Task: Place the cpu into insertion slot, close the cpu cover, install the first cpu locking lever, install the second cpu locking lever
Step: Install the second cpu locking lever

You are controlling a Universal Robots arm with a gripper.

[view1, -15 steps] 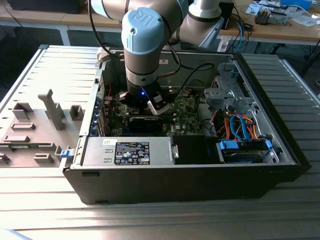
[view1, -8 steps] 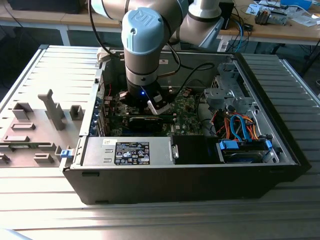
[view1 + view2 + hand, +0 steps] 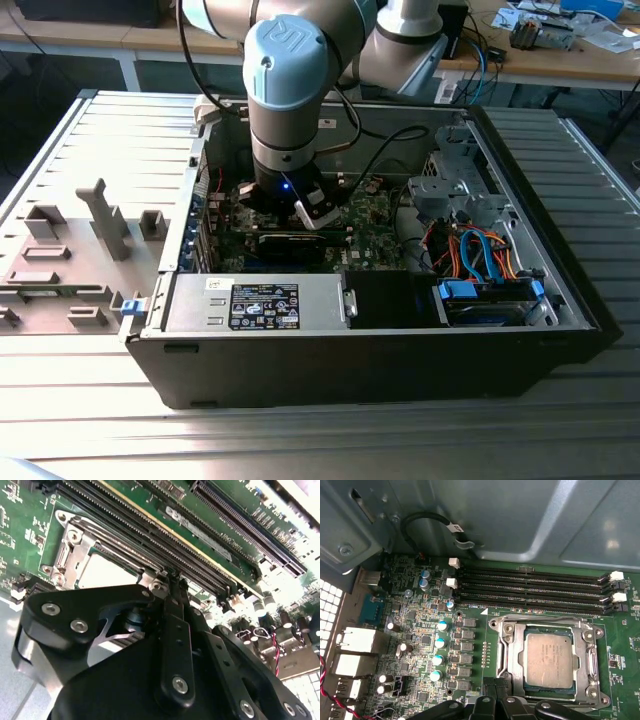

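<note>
cpu seated, cover down
cpu in insertion slot under cpu cover, just ahead of gripper; the gripper is clenched, empty.

A lab or workshop: an open PC case on a slatted metal bench (cluttered wooden tables along the frame's top).

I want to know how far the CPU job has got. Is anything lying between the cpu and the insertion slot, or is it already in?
Nothing visible lies between them. In the first wrist view the cpu already sits in the insertion slot, with the cpu cover down around its edges. The gripper is close beside the socket.
</note>
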